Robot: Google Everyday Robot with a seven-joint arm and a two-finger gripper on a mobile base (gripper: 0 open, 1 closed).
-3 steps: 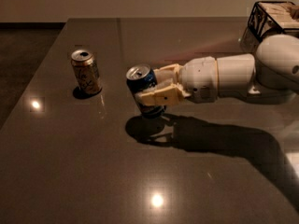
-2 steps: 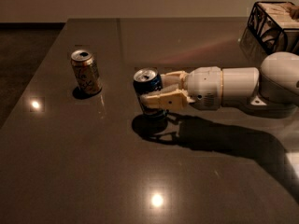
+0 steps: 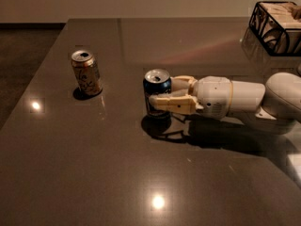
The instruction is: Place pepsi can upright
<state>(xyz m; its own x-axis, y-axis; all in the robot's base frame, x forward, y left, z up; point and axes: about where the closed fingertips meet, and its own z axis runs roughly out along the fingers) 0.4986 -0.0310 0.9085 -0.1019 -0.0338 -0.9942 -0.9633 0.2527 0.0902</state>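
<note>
1. Since a second ago, the gripper [image 3: 163, 91] and the pepsi can [image 3: 157, 92] have moved a little farther to the right of the gold-brown can [image 3: 86, 73] and slightly lower toward the table [image 3: 94, 164].
2. Both cans are on the same dark, glossy table. The pepsi can is to the right of the gold-brown can and a little nearer the camera, and the two are well apart.
3. The pepsi can is upright with its silver top facing up. Its base appears to meet the table, with its shadow and reflection directly beneath.
4. The gripper is opening around the pepsi can. One pale finger [image 3: 171, 102] lies across the side facing the camera, and the other reaches round the far side, mostly hidden by the can.
5. The white arm [image 3: 235, 98] runs nearly level from the gripper toward the right, away from the gold-brown can, and casts a broad shadow on the table below it.
6. The gold-brown can is upright and nothing touches it.
7. A black wire basket [image 3: 263, 29] is far to the right of the gold-brown can and farther back, at the table's far corner.
</note>
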